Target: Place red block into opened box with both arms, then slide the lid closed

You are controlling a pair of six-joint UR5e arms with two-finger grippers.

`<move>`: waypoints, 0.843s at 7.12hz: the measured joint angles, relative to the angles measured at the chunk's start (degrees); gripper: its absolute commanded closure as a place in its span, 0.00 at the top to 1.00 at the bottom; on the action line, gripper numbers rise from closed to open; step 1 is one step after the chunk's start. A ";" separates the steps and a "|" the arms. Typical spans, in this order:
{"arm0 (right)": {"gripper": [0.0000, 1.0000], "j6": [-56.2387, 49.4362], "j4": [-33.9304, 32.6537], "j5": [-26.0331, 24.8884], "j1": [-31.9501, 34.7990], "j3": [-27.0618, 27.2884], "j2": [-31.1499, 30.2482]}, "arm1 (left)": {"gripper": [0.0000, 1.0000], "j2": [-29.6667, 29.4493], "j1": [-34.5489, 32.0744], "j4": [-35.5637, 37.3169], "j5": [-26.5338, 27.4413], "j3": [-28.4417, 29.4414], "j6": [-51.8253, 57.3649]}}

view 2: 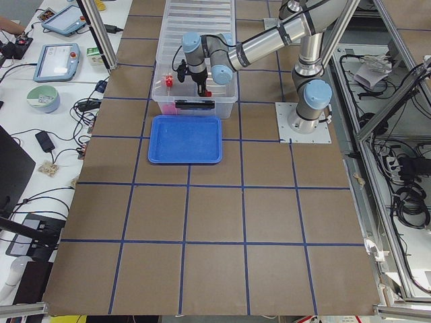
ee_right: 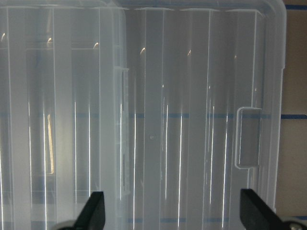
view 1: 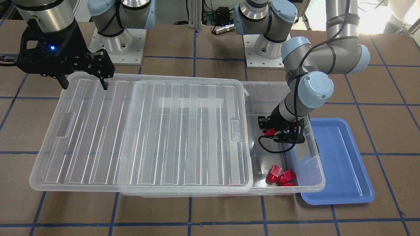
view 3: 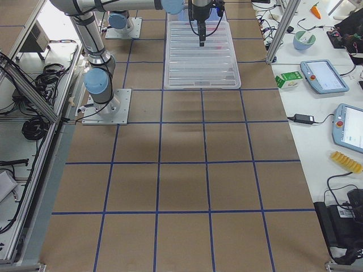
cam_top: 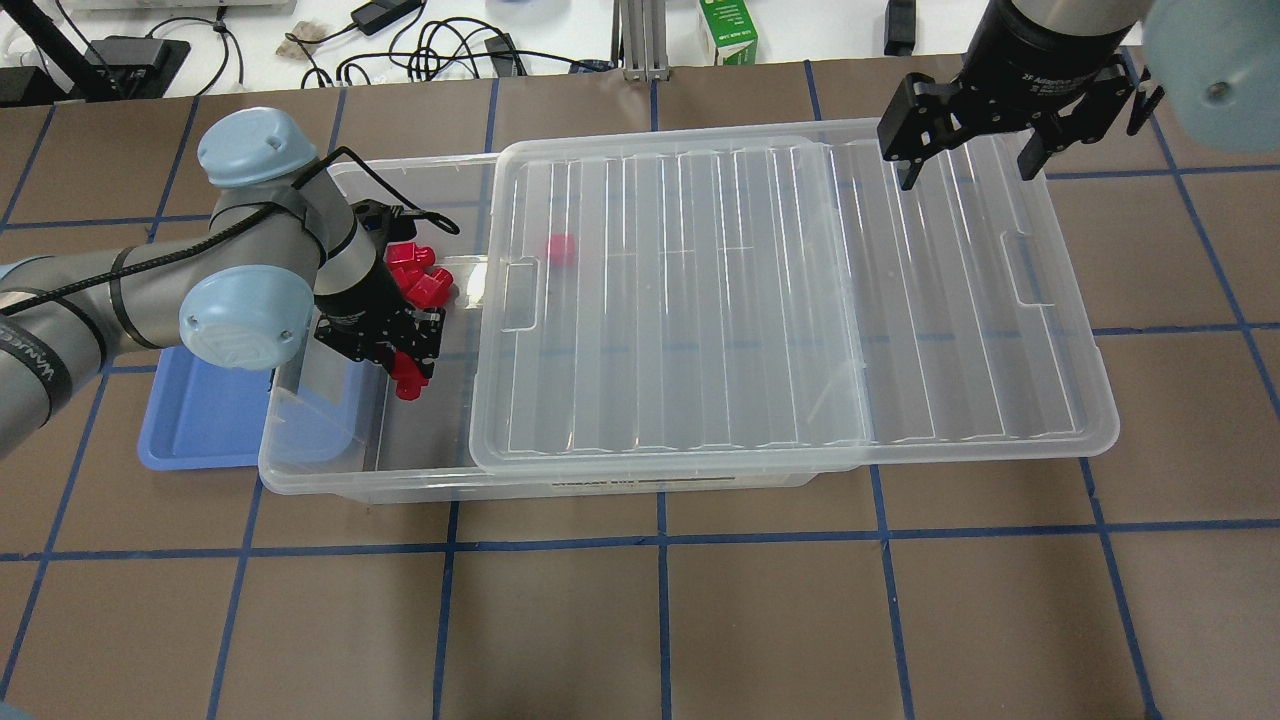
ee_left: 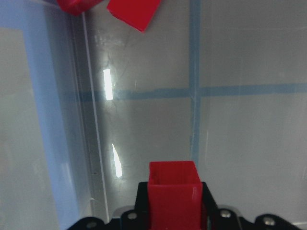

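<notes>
My left gripper [cam_top: 405,368] hangs inside the uncovered end of the clear box [cam_top: 360,488], shut on a red block [cam_top: 410,382]. In the left wrist view the red block [ee_left: 172,181] sits between the fingers, above the box floor. The ribbed clear lid [cam_top: 800,300] lies on the box, slid towards my right side and overhanging that end. Above the lid's far corner my right gripper [cam_top: 965,168] hovers open, holding nothing. Its fingers [ee_right: 96,211] show wide apart over the lid [ee_right: 158,120].
A bunch of like red blocks [cam_top: 415,268] lies in the box's open end, also seen in the front view [view 1: 280,175]. One more red block [cam_top: 560,248] shows through the lid. A shallow blue tray [cam_top: 200,420] sits beside the box on my left.
</notes>
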 measured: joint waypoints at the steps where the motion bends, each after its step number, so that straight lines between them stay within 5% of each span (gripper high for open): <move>1: 1.00 0.00 -0.02 0.00 0.00 0.02 0.00 | 0.43 -0.18 0.02 0.47 0.02 -0.34 0.03; 2: 1.00 0.03 -0.06 0.00 0.00 0.03 0.03 | 0.76 -0.46 0.05 0.77 0.08 -0.50 0.04; 3: 1.00 0.05 -0.08 0.00 0.00 0.02 0.04 | 0.94 -0.76 0.05 0.92 0.14 -0.55 -0.04; 6: 1.00 0.06 -0.09 0.00 0.00 -0.05 0.01 | 1.00 -0.13 0.05 0.87 0.26 0.96 0.00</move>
